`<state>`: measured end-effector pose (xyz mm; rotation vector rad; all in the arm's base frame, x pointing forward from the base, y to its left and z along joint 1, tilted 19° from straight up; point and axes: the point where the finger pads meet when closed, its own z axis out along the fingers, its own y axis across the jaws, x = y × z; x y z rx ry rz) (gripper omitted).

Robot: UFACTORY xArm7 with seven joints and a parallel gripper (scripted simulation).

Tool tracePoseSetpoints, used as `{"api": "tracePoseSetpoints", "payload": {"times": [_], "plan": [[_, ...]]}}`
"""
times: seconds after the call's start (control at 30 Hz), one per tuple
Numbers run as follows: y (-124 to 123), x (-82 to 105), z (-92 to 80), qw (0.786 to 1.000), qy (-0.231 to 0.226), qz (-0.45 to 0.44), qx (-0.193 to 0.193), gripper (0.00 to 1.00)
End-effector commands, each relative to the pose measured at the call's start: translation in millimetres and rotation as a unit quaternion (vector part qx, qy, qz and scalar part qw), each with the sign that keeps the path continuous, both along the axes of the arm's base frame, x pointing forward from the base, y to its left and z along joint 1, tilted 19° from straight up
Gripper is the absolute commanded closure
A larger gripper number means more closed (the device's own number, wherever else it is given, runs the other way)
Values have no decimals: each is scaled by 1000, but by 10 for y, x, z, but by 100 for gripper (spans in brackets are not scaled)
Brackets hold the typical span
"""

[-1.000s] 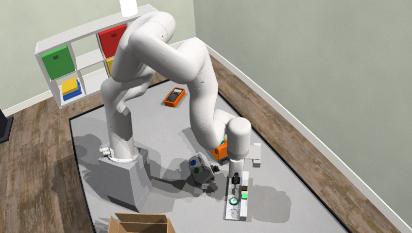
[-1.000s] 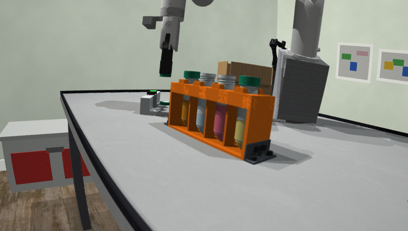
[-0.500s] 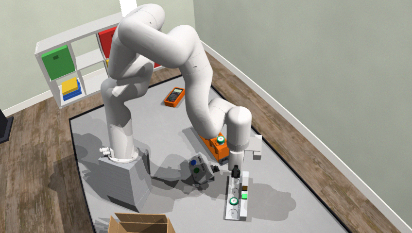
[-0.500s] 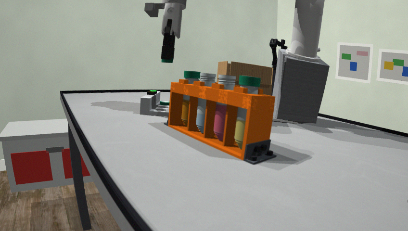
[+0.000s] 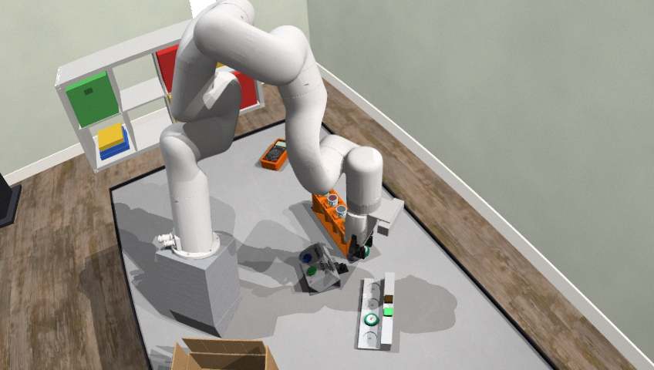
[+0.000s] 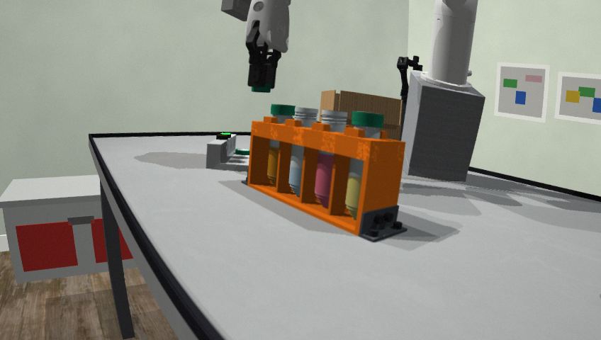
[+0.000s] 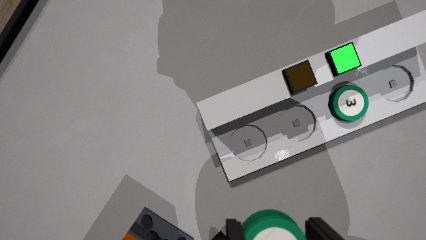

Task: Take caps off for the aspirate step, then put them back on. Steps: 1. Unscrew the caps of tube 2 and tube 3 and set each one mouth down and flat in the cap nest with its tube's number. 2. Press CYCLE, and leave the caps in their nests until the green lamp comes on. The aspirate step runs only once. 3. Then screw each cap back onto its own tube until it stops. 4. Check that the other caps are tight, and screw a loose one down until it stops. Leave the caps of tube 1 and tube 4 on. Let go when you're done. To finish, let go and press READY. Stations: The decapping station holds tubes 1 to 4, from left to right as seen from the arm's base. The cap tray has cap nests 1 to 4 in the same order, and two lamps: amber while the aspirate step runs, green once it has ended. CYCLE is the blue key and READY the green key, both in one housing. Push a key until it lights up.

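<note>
My gripper (image 6: 261, 81) is shut on a green cap (image 6: 261, 88), seen with a white inside in the wrist view (image 7: 270, 227). I cannot read its number. It hangs well above the table, beside the end of the orange rack (image 6: 324, 163) nearest the cap tray. In the rack, the two end tubes wear green caps (image 6: 282, 110) (image 6: 367, 119). The two middle tubes (image 6: 305, 113) (image 6: 334, 115) stand open. The cap tray (image 7: 320, 115) holds the cap marked 3 (image 7: 348, 102) in its third nest. The other nests are empty. The green lamp (image 7: 343, 58) is lit and the amber lamp (image 7: 300, 76) is dark.
The key housing (image 5: 318, 270) with the blue key (image 5: 306, 257) and green key (image 5: 311, 270) stands between the arm's base and the rack. An orange multimeter (image 5: 274, 153) lies at the far side of the table. A cardboard box (image 5: 224, 354) sits by the near edge.
</note>
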<state>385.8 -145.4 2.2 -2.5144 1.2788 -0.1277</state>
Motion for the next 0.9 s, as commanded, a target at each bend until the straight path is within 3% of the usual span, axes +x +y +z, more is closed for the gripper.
{"api": "tracePoseSetpoints", "payload": {"times": [0.0, 0.87], "plan": [[317, 46, 122, 1000, 0, -6, -4, 100], [1756, 195, 504, 1000, 0, -5, -4, 100]]}}
